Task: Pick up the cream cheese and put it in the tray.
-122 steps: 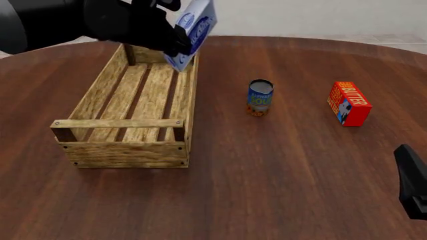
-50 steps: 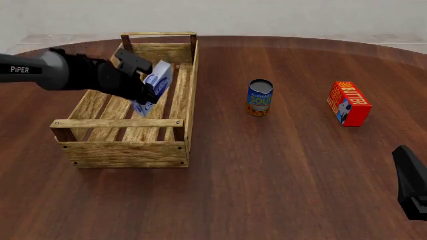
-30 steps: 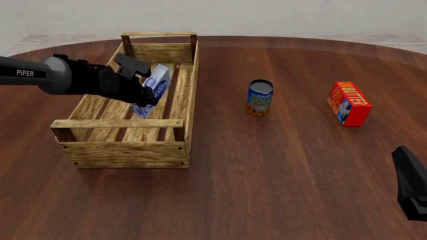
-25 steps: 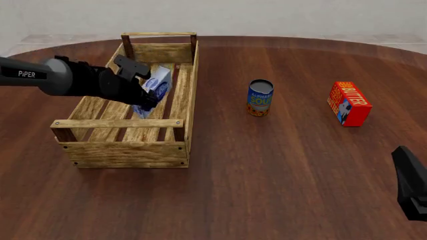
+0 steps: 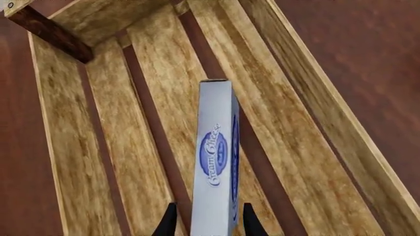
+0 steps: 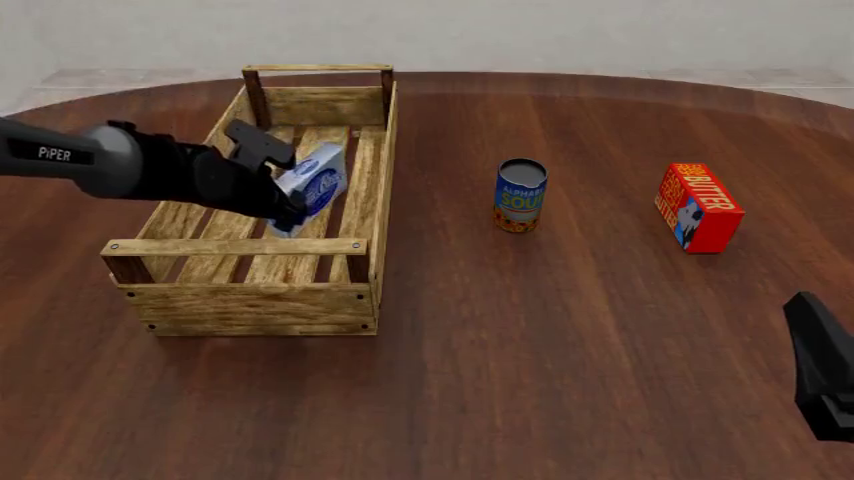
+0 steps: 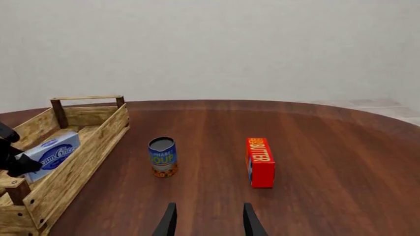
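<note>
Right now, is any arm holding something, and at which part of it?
The left gripper holds nothing; its jaws are open around the cream cheese near one end, inside the tray. The right gripper holds nothing.

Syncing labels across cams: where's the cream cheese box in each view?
Left wrist view: cream cheese on edge, centre-bottom, between the left gripper jaws, over the tray slats.
Front view: cream cheese tilted inside the tray, mid-length, at the left gripper.
Right wrist view: cream cheese at left edge, inside the tray.
Shared landmark: the tray.
</note>
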Robot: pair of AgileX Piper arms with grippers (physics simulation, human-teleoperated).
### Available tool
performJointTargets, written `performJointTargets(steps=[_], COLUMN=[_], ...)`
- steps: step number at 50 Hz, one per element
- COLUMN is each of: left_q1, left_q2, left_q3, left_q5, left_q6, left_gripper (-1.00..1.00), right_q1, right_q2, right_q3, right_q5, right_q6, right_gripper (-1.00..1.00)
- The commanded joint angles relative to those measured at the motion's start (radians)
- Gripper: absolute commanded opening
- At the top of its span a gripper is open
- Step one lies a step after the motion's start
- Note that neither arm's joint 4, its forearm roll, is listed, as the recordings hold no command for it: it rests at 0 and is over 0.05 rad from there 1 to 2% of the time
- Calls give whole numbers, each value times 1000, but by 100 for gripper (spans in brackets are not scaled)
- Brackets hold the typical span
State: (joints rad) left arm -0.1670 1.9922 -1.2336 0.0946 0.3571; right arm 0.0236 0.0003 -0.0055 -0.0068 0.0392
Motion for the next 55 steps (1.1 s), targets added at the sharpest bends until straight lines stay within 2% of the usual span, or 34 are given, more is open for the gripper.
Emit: performJointTargets(steps=[1,21,34,36,38,49,55], left_q1=[13,-62,-88,-74,-78,-73,-73], left_q2=[-15,-186,-348,-374,-394,-513,-615], left_q3=[3,92,270,324,341,512,557], left_q5=[0,24,-65,-112,-118,-216,-215], left_q6=[4,-15,-20,17,-5,22,-43], left_gripper=[100,100,100,100,100,100,100], right_q1=[2,2,1,1,2,1,1], right_q2=[0,0,0,0,0,0,0], right_q3=[2,1,4,4,4,3,1], right_q5=[-1,-6,-8,-8,-7,-5,-3], right_q6=[-1,0,-1,-1,-3,-4,-5], right_gripper=[100,100,100,100,100,100,100])
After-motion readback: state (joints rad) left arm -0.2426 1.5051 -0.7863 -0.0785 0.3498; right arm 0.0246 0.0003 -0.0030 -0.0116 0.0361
